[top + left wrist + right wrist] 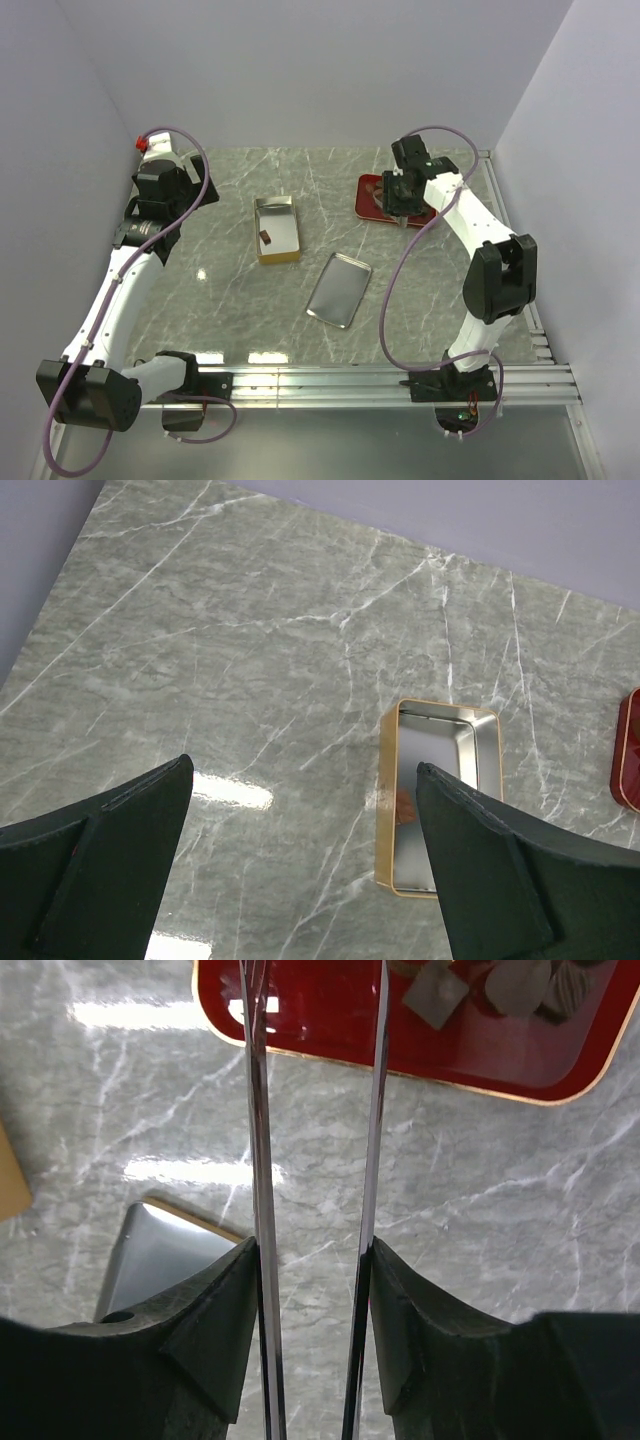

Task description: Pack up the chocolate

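right jaws narrow, empty, over red tray (460,1055) | chocolate (520,985) in tray beside them, not between | left jaws wide, empty

Three containers on the marble bench (220,300), a few chocolates.
One gold rectangular metal tin (277,228) holds one small dark-brown chocolate lump (267,237). One flat silver rectangular lid (339,289). One red rectangular tray (370,195), far right corner, shows at least three chocolate lumps (437,992).

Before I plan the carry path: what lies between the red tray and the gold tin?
Just bare marble table between red tray and gold tin, per the top view; the silver lid sits nearer the arms, off that line.
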Motion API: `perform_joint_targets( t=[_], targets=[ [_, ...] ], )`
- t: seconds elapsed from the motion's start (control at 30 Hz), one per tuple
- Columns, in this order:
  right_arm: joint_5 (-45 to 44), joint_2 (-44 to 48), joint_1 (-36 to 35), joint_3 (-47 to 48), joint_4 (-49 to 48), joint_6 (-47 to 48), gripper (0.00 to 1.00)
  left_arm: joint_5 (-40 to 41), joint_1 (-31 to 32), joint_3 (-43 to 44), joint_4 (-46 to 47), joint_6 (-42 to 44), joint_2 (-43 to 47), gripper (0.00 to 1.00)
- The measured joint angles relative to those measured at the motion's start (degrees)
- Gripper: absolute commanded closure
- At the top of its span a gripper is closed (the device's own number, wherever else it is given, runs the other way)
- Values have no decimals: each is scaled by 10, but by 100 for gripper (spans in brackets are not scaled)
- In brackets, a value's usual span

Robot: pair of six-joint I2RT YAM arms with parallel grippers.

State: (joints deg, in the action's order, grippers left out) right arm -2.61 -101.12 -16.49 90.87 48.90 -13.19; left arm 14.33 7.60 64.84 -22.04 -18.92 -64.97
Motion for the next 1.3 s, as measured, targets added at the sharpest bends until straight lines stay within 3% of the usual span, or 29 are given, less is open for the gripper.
perform_joint_targets(
  t=[0.67,1.0,1.3],
  targets=[
    [5,-16,2,-36,-36,-9,45,4,0,0,-1,0,-1,0],
    [7,-45,2,-35,-39,-8,58,6,0,0,-1,2,-2,0],
    [2,-45,3,-17,-12,-6,61,6,0,0,-1,2,-7,1]
  ],
)
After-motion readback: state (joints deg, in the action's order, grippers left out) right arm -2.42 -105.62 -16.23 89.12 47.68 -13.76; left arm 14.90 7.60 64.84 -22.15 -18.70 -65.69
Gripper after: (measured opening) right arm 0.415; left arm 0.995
